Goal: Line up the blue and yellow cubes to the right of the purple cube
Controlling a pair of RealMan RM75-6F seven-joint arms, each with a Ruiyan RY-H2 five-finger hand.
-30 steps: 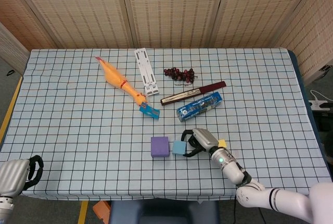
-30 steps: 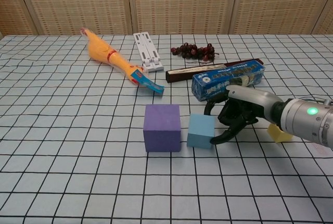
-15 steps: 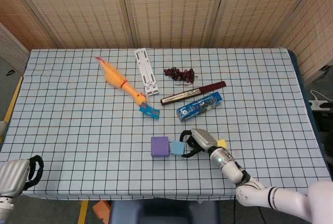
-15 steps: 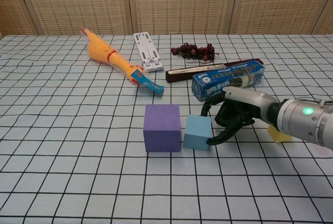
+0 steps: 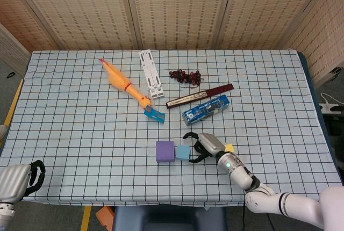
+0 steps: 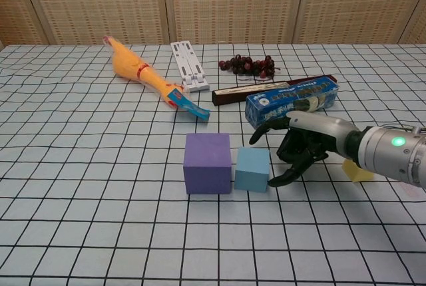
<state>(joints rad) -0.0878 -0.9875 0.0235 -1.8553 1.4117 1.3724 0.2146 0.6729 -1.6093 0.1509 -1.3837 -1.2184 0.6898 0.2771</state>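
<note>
The right hand [image 6: 299, 149] lay spread beside the blue cube [image 6: 252, 169], which sat just right of the purple cube [image 6: 207, 163].

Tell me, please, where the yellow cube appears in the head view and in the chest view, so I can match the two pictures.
Head view: the yellow cube shows low and right of centre, just right of the right robot hand.
Chest view: the yellow cube peeks out at the right, mostly hidden behind the right forearm.
Shared landmark: the purple cube, with the blue cube beside it.
</note>
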